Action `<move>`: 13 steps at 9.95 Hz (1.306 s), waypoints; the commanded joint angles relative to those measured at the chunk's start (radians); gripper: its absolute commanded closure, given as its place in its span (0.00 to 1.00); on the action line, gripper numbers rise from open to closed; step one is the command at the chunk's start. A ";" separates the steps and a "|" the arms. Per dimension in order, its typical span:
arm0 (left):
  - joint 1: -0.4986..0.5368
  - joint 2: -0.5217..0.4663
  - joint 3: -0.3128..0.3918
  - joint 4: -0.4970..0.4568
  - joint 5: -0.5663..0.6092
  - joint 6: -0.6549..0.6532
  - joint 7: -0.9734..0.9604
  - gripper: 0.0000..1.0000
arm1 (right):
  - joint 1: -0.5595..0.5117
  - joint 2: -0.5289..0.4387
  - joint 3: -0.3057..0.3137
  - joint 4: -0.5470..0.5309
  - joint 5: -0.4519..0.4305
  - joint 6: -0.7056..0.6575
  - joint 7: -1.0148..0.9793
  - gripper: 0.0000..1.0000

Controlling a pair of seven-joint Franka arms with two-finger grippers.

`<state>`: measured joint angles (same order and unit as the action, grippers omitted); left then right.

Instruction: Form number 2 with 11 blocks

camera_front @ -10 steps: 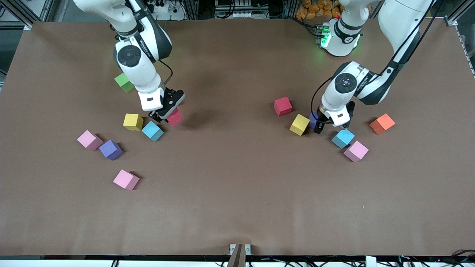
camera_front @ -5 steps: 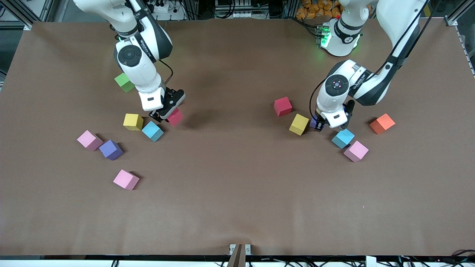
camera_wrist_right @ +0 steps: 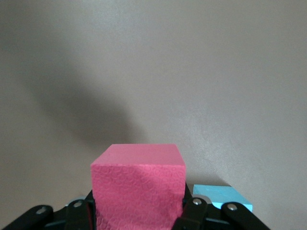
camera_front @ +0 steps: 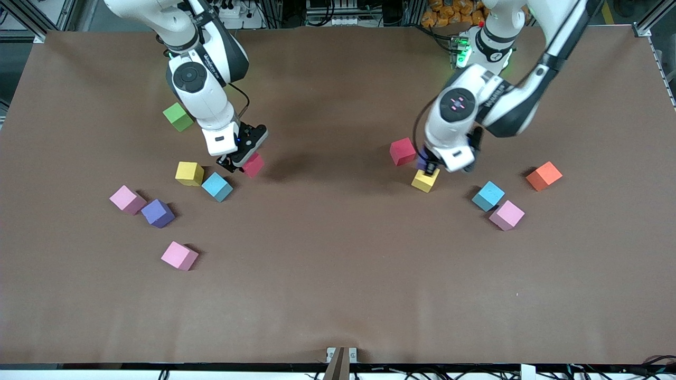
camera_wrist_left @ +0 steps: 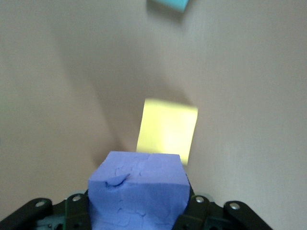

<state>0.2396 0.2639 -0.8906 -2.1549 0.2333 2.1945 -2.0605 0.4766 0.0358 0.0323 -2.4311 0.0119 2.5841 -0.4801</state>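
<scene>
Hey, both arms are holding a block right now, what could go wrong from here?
1. The left gripper carries a purple block just above the yellow block; swinging low could knock that block or the red block beside it.
2. The right gripper holds a red cube close over the light blue block; lowering here may bump it.
3. No digit is started, so the two arms might crowd each other mid-table.
</scene>
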 commanded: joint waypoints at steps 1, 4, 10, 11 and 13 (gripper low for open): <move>-0.034 0.029 -0.124 0.044 -0.025 -0.013 -0.180 1.00 | -0.007 -0.014 0.001 -0.006 0.000 -0.007 -0.005 0.56; -0.285 0.167 -0.117 0.136 -0.006 0.039 -0.476 1.00 | -0.099 -0.013 -0.008 -0.005 0.000 -0.030 -0.139 0.56; -0.847 0.377 0.283 0.305 0.066 0.086 -0.840 1.00 | -0.144 -0.008 -0.006 -0.003 -0.001 -0.045 -0.346 0.55; -0.850 0.368 0.283 0.279 0.067 0.093 -0.845 1.00 | -0.144 -0.008 -0.006 -0.003 -0.001 -0.047 -0.363 0.55; -0.838 0.364 0.288 0.265 0.064 0.099 -0.857 1.00 | -0.142 -0.008 -0.003 -0.002 -0.001 -0.047 -0.365 0.55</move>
<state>-0.6008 0.6529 -0.6065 -1.8709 0.2637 2.2885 -2.7590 0.3443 0.0364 0.0189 -2.4309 0.0112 2.5370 -0.8223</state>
